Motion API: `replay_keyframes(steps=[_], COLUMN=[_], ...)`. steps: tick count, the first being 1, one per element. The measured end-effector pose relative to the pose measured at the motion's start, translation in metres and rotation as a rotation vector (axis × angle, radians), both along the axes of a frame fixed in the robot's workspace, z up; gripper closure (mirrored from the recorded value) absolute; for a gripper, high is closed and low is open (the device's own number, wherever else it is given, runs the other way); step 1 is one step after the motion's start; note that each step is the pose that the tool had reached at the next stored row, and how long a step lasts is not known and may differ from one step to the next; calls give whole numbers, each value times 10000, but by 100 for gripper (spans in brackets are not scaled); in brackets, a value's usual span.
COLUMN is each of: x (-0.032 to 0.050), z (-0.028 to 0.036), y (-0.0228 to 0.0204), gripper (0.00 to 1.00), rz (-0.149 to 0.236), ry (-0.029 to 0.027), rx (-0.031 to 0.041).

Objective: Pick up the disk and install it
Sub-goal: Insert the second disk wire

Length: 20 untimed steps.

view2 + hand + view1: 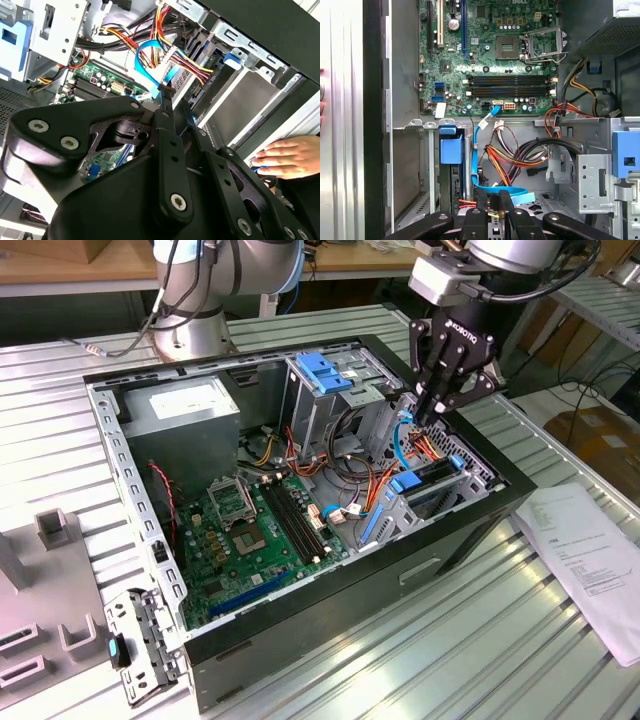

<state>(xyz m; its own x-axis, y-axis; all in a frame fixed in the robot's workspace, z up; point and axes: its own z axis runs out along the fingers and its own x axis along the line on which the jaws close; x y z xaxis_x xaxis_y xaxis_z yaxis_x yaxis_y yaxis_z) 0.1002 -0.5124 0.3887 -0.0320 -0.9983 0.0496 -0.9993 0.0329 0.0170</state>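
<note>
- Already, inside the open computer case [130, 490], loose cables [350, 475] lay bunched just beside the drive bay; I judged they could snag the fingers.
- Toward the exterior view's right, the gripper [427, 412] hung over that bay, fingers slightly open, pinching nothing I could make out.
- Beneath it the disk [432, 478] sat in the bay; an off-line push might jam its blue rails.
- In the second wrist view, a person's hand [290, 157] was beside the case, risking a knock.
- A ribbed metal tabletop [420, 660] carried everything, with a paper sheet [590, 560] rightmost.
</note>
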Motion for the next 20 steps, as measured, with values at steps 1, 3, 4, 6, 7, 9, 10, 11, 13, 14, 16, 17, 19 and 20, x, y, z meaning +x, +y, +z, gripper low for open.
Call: replay_keyframes(steps=[1, 3, 4, 6, 7, 9, 10, 11, 13, 14, 16, 17, 19, 20], x=[0, 1, 1, 1, 1, 1, 1, 1, 1, 1, 2, 3, 4, 4], z=[5, 12, 13, 11, 6, -4, -24, -38, -54, -62, -76, -83, -98, -103], y=[0, 5, 13, 44, 68, 87, 110, 137, 176, 192, 221, 230, 241, 242], gripper=[76, 76, 76, 76, 76, 76, 76, 76, 76, 76, 76, 76, 76, 77], rz=[-1, 0, 1, 1, 0, 0, 0, -1, -1, 0, 0, 0, -1, -2], ry=[8, 18, 19, 19, 19, 19, 19, 19, 19, 19, 19, 19, 19, 19], rx=[0, -1, -19, -138, -286, -456, -668, -811, -966, -1037, -1125, -1149, -1190, -1213])
